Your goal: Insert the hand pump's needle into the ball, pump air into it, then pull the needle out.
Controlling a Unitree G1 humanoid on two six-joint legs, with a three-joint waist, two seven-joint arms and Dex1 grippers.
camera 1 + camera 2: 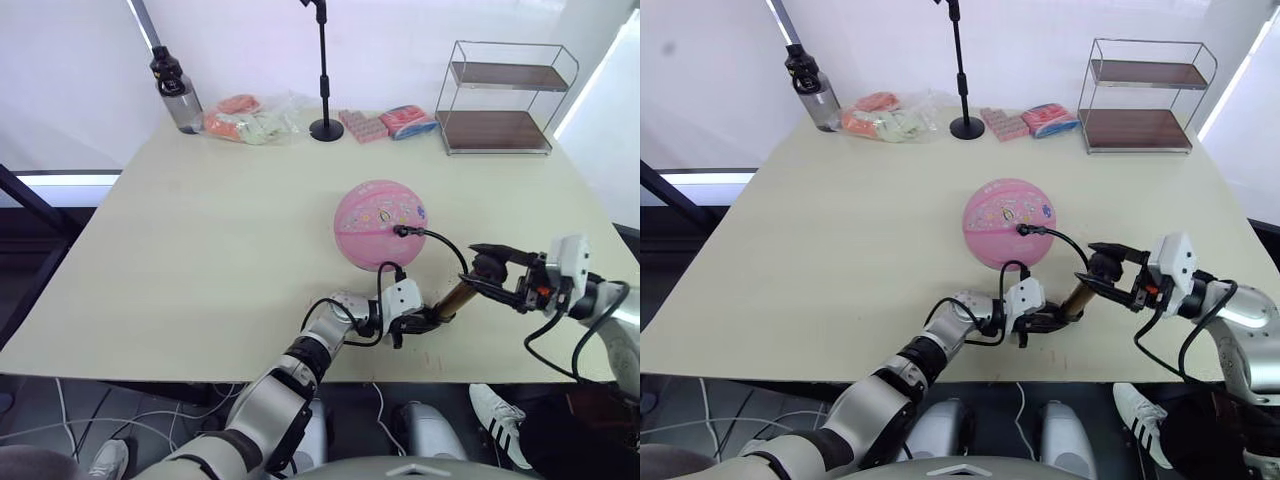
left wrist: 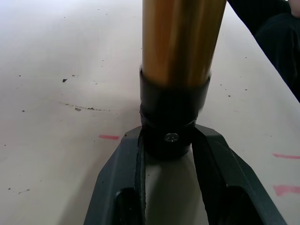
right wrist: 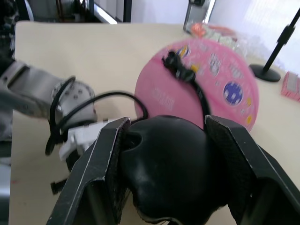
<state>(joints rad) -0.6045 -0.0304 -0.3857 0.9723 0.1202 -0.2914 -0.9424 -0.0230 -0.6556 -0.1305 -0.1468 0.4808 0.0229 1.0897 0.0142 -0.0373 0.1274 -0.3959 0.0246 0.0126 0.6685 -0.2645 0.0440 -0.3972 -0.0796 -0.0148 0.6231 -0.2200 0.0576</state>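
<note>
- One left gripper (image 1: 418, 322), near the table's (image 1: 200, 260) front edge, fingers clamped on the black base cap of the one hand pump (image 1: 457, 297).
- One ball (image 1: 380, 224), mid-table, the hose (image 1: 445, 243) plugged into it.
- One right gripper (image 1: 484, 268), fingers clenched around the pump's handle (image 3: 166, 164).

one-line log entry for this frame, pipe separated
phase: pumping | left gripper shut on hand pump base | right gripper shut on T-handle | hose plugged into ball valve
</note>
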